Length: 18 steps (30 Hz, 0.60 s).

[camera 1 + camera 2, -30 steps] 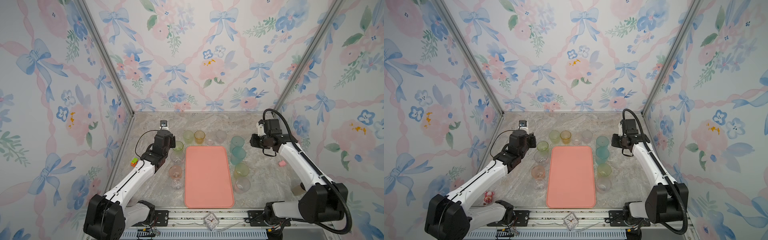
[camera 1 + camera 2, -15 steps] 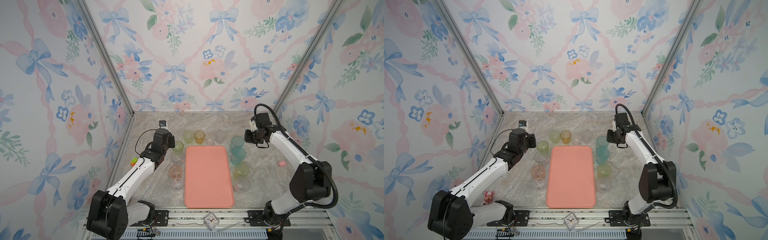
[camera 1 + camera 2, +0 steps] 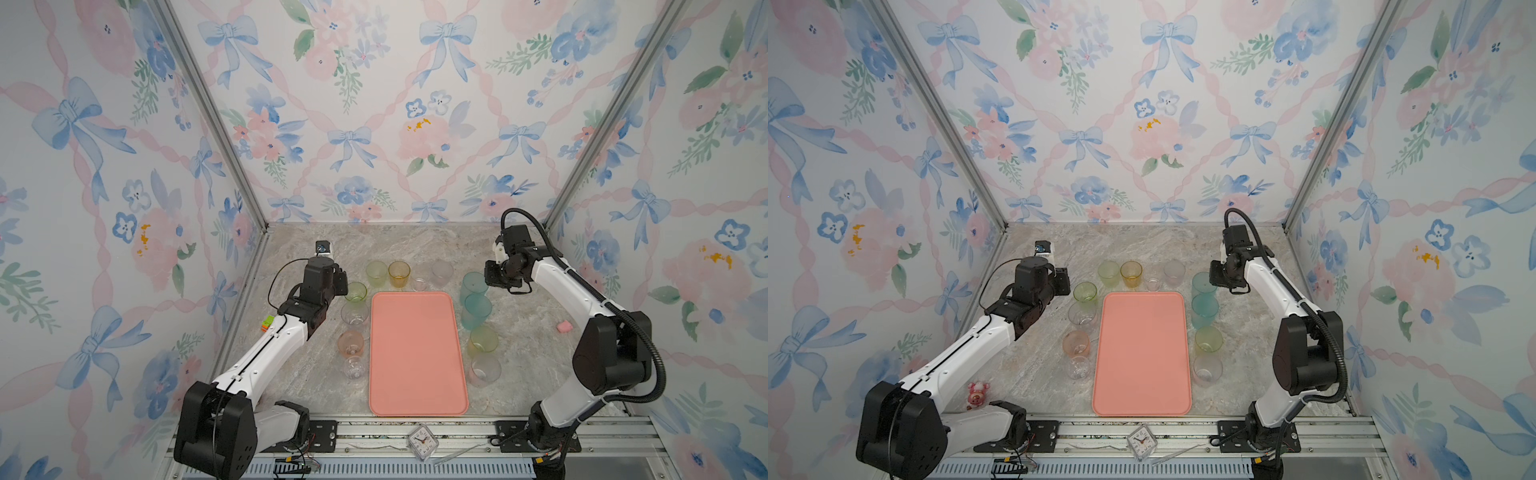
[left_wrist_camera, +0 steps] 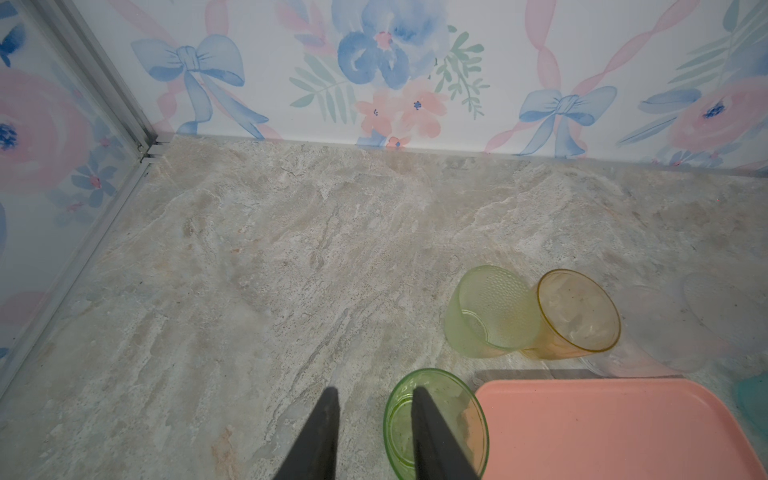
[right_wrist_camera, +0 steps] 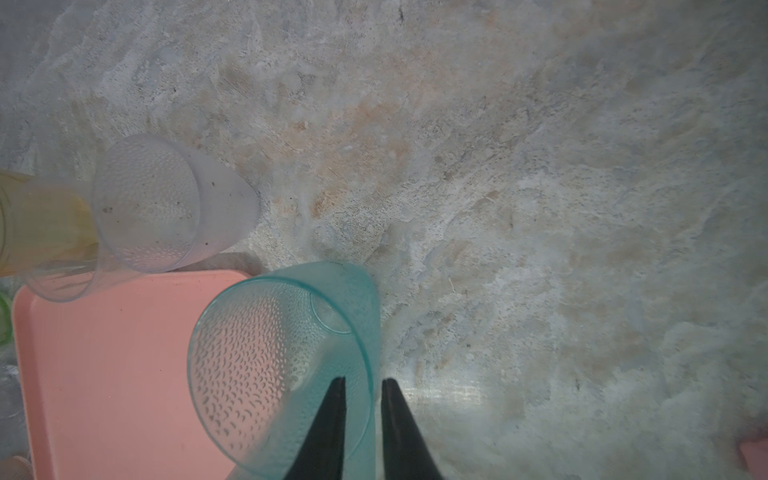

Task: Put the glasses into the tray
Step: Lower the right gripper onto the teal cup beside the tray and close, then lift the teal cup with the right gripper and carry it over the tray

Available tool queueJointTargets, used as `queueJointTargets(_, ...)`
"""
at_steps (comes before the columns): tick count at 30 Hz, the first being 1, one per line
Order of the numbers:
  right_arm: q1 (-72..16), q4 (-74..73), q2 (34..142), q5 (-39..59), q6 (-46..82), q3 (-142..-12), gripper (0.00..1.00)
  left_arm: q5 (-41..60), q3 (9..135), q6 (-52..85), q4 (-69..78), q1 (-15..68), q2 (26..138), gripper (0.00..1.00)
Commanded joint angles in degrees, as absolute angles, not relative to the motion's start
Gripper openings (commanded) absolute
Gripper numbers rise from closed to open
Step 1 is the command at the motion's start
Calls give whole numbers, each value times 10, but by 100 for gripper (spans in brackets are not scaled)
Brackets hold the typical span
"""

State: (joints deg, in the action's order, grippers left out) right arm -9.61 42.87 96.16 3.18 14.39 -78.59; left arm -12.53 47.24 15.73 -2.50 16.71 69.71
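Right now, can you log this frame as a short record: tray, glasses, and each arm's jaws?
tray: empty
glasses: twelve, all upright beside the tray, along its left, far and right edges
left gripper: jaws apart, above and short of the green glass
right gripper: jaws straddle the far teal glass rim; grip unclear

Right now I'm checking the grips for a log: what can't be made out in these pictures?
- Right gripper: fingers straddle the far teal glass's wall; contact unclear in the right wrist view, and the wrist hides the fingers in both top views.
- Clock: too small to read in both top views.
- Pink lump: too small to identify in a top view.
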Motion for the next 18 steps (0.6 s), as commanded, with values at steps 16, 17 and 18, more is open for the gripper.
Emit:
queueJointTargets(16, -127, 469, 1022, -28, 132, -841, 12, -111, 454, 163, -30, 152, 675, 32)
queueJointTargets(17, -128, 470, 1023, -33, 132, -842, 10, -111, 453, 163, -29, 151, 673, 32)
queueJointTargets(18, -130, 470, 1023, -38, 131, -843, 9, -111, 452, 163, -29, 151, 672, 32)
